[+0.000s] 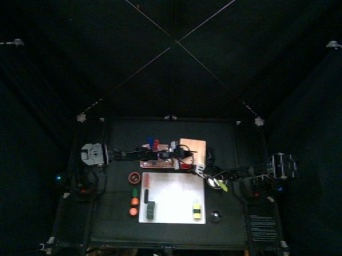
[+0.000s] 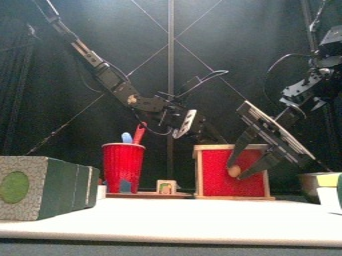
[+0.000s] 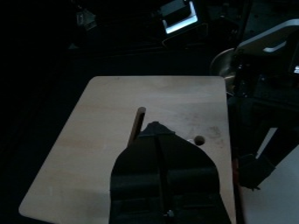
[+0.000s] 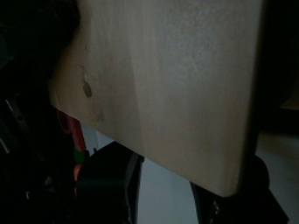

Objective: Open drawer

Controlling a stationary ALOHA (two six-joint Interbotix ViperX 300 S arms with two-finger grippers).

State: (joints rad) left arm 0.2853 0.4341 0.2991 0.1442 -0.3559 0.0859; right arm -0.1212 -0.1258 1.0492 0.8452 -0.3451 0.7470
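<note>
The drawer (image 2: 230, 172) is a small pale wooden cabinet with a red front, standing mid-table. In the top view its flat tan top (image 1: 194, 146) shows. My right gripper (image 2: 255, 160) hangs tilted in front of it, open, its fingers over the red front. In the right wrist view the wooden drawer (image 4: 163, 79) fills the picture, with a small dark mark (image 4: 86, 87). The right gripper (image 4: 187, 197) has one jaw on either side of the drawer's round knob. My left gripper (image 3: 156, 133) is shut and hovers over the drawer's top (image 3: 117, 131), behind and above it (image 2: 183, 124).
A red cup (image 2: 123, 165) with a blue item stands left of the drawer. A grey-green box (image 2: 40, 186) sits at the near left. A white sheet (image 1: 174, 197) lies in front of the drawer, with red items (image 1: 134, 205) to its left.
</note>
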